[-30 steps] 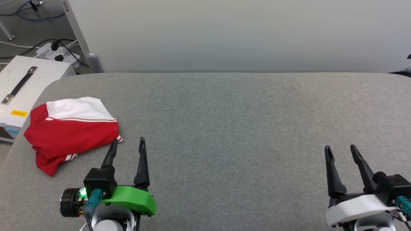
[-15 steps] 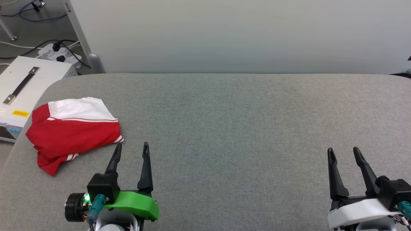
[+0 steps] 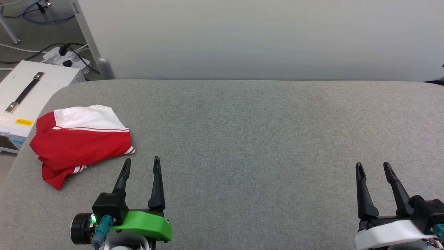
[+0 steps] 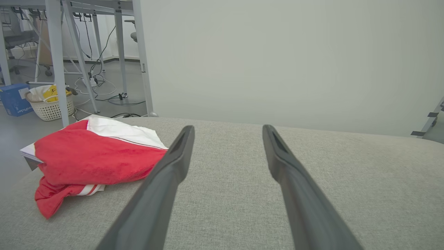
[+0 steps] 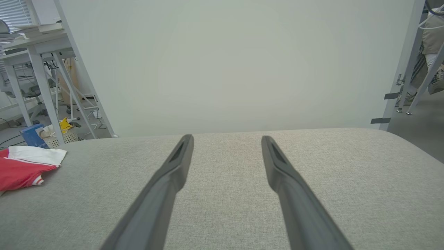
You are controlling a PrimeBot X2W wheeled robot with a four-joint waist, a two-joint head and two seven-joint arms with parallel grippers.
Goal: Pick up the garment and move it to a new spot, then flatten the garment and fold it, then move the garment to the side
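The garment (image 3: 81,142) lies bunched and loosely folded at the left of the head view, on the grey fabric surface (image 3: 242,139). Its red body is toward the bottom of the frame, and a white sleeve panel edged with a thin red line is toward the top. Striped red-and-white trim peeks out at its lower edge and right corner. Its left side appears to reach the surface's rounded edge, though the folds hide the exact line.

The left gripper (image 3: 142,159) sits at the lower left of the frame, fingers spread apart and holding nothing. Its nearer fingertip only appears near the garment's right corner, being high above the surface. The right gripper (image 3: 373,164) is at the lower right, well apart from the garment, its fingers likewise spread and empty above bare fabric.

Beyond the surface's upper-left corner stands a white case (image 3: 31,86) with a black handle (a yellow label on its edge), and a power strip (image 3: 64,57) lies on the floor behind it.
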